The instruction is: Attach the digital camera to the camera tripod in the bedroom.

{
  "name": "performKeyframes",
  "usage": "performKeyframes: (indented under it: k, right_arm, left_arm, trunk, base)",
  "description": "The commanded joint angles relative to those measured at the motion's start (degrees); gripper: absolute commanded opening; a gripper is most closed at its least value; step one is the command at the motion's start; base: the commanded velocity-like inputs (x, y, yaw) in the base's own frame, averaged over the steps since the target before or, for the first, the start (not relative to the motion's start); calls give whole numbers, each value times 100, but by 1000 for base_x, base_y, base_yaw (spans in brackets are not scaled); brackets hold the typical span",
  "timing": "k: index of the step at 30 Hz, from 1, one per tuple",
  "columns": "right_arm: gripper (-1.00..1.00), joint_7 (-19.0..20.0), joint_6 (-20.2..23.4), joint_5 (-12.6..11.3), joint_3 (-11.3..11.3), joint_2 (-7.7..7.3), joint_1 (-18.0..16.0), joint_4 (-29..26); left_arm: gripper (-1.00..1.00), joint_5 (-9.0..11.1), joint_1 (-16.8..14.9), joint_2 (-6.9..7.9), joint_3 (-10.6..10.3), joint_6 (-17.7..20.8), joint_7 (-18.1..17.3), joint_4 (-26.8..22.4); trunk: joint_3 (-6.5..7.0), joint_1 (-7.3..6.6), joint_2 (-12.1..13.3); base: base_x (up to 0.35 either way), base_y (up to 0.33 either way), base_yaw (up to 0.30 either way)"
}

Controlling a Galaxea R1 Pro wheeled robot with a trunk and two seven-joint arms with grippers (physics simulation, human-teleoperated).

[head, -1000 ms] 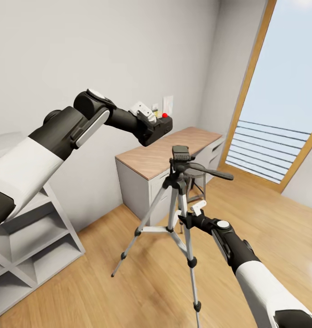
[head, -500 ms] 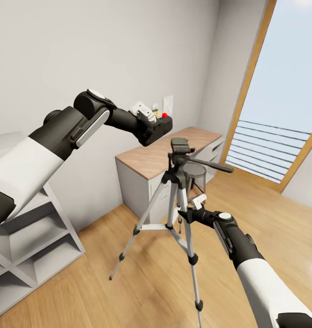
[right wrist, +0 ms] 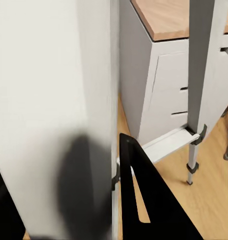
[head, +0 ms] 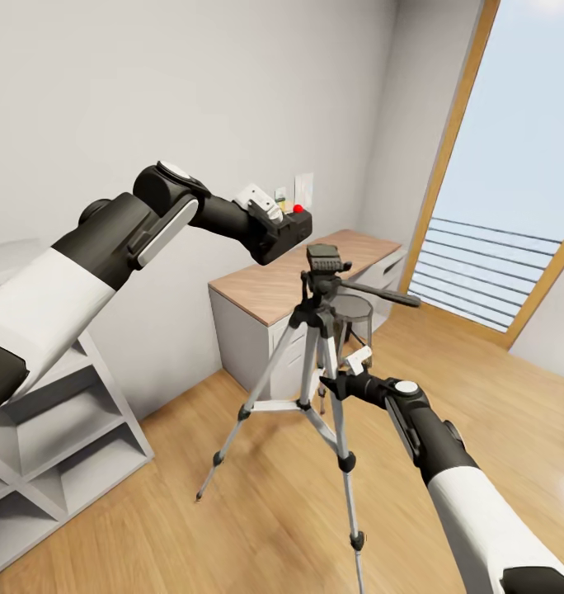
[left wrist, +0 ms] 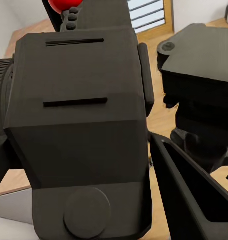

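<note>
at the far left of my head view sits a white shelf unit (head: 63, 429), with my left arm reaching over it toward the middle of the room. the left gripper (head: 284, 228) is closed on the digital camera (head: 292, 227), a small black box with a red button on top; in the left wrist view the camera body (left wrist: 79, 125) sits between the fingers, one black finger (left wrist: 194, 195) running along its side, so i read it as a firm hold. the camera hangs in the air over the near end of the wood-topped desk (head: 303, 276).

next to the right comes the camera tripod (head: 315, 363), standing on the light wood floor (head: 257, 511) in front of the desk, its three silver-grey legs spread and its long axis close to upright. the black tripod head (head: 327, 266) lies just below and a little to the right of the held camera, near it but not touching. that is the relation my next move turns on: as i judge it, the camera must travel down and slightly right to land on the mounting plate, and the left arm is the one placed to do it. the pan handle (head: 381, 294) points right, away from that path.

further right, my right gripper (head: 330, 384) is at a tripod leg, partway up. in the right wrist view the pale leg (right wrist: 89, 100) lies against a black finger (right wrist: 149, 195), so i take it to be gripping the leg to steady it, though the far finger is hidden. at the far right stands the tall wood-framed window (head: 513, 190).
</note>
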Motion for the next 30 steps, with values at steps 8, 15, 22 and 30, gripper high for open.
performKeyframes:
  k: [8,15,22,30]
  right_arm:
    - [-100,27,26,105,32,-11,255,-26]
    - [-100,32,-92,550,45,32,395,59]
    - [-100,21,-196,692,53,45,432,65]
    - [-100,26,-216,773,55,4,441,65]
  left_arm:
    - [-100,51,-11,-10,51,15,-29,-2]
    - [-100,85,-11,-10,71,13,-253,-34]
    - [-100,93,-12,-21,217,14,-299,-53]
    - [-100,96,-10,-29,846,-21,-310,-77]
  trunk:
    - [-12,3,-13]
    - [-12,3,-13]
    - [-12,3,-13]
    - [-12,3,-13]
  base:
    - [0,0,0]
    - [0,0,0]
    - [0,0,0]
    - [0,0,0]
